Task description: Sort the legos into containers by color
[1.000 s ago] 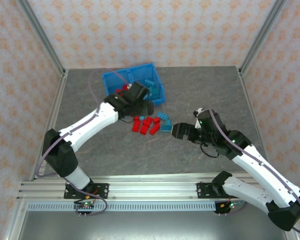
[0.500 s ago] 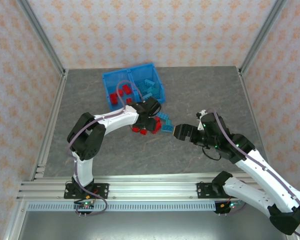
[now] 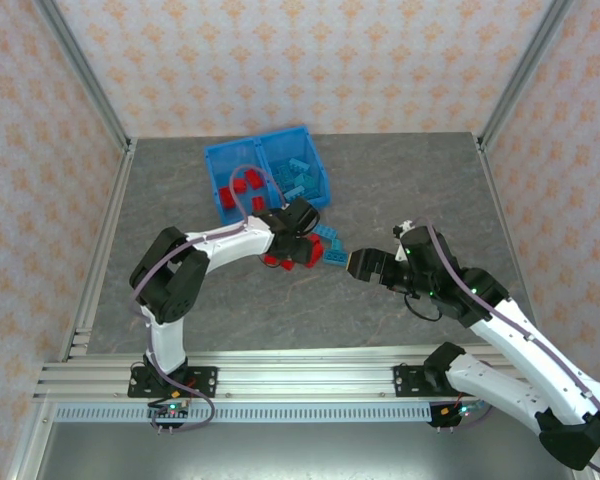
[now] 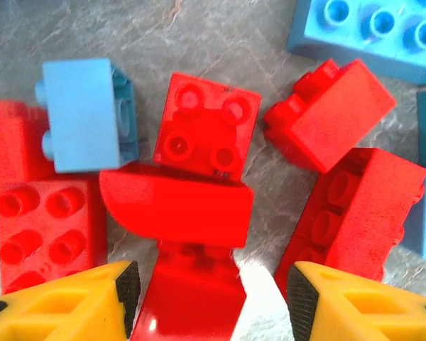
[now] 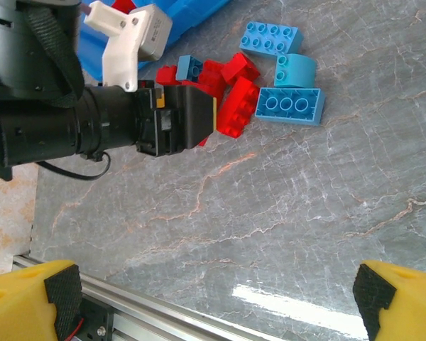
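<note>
Now the left gripper [image 4: 209, 288] hangs low over a heap of legos [image 3: 300, 250] on the grey marbled counter [image 3: 410, 180]. Its two yellow fingers stand apart and straddle a red curved brick [image 4: 174, 206], with a gap showing on each side, so nothing is clamped. Touching the far edge of that piece is a red square brick [image 4: 207, 128], studs up. To its left a light blue brick [image 4: 89, 114] lies on its side above a red brick [image 4: 46, 227]. To the right lie a tipped red brick [image 4: 330, 114] and a longer red brick [image 4: 351, 213], close together.

From above, the heap sits on the counter near the near right corner of the blue bin [image 3: 255, 141]. The bin's left compartment holds red pieces [image 3: 242, 185], and its right compartment holds light blue pieces [image 3: 298, 178].

The right gripper [image 5: 216, 288] sits to the right of the heap, pointing toward it over bare counter. Its fingers are spread wide with nothing between them. Its wrist camera shows three light blue legos along the heap's right edge. One is an eight-stud brick [image 5: 273, 37], one is a rounded brick [image 5: 296, 69], and the third is an upturned brick [image 5: 290, 106] showing its hollow underside, just beside the red ones.
</note>
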`<action>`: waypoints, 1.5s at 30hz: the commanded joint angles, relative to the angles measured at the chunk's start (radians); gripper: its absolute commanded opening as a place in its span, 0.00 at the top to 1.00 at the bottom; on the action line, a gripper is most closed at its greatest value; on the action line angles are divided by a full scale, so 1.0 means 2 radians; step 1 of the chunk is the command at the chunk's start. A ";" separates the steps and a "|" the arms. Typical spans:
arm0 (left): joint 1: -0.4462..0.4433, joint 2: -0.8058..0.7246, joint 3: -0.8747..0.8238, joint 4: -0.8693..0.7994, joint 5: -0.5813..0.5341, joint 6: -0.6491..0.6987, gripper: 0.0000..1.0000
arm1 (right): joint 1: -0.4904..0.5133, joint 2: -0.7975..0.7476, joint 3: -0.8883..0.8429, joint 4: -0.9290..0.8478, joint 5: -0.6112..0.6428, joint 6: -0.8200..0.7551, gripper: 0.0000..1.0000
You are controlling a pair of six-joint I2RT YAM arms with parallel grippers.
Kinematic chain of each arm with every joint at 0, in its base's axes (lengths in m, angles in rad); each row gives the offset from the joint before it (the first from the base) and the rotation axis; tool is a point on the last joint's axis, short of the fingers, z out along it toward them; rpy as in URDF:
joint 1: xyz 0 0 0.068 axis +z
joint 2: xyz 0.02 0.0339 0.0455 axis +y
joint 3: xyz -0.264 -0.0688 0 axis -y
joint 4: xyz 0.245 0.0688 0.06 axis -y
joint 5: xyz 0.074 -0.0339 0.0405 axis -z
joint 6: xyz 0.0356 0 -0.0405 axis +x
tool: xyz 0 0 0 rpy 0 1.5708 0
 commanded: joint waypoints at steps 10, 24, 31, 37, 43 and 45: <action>0.000 -0.018 -0.028 -0.010 0.023 0.035 0.39 | 0.002 0.001 -0.004 -0.004 0.010 0.009 0.01; -0.001 0.027 -0.020 0.011 0.023 0.040 0.57 | 0.002 -0.001 -0.004 -0.016 0.007 0.012 0.01; -0.001 -0.017 -0.029 0.014 0.026 0.024 0.63 | 0.003 -0.002 -0.009 -0.017 -0.061 -0.002 0.01; 0.012 -0.075 0.010 -0.022 -0.015 0.021 0.73 | 0.003 -0.004 0.001 0.006 -0.061 0.007 0.01; 0.081 -0.078 0.093 -0.072 -0.040 0.042 0.73 | 0.003 -0.006 0.004 0.009 -0.050 0.007 0.01; 0.105 -0.065 0.121 -0.079 -0.046 0.053 0.73 | 0.003 -0.008 0.004 0.007 -0.046 0.007 0.01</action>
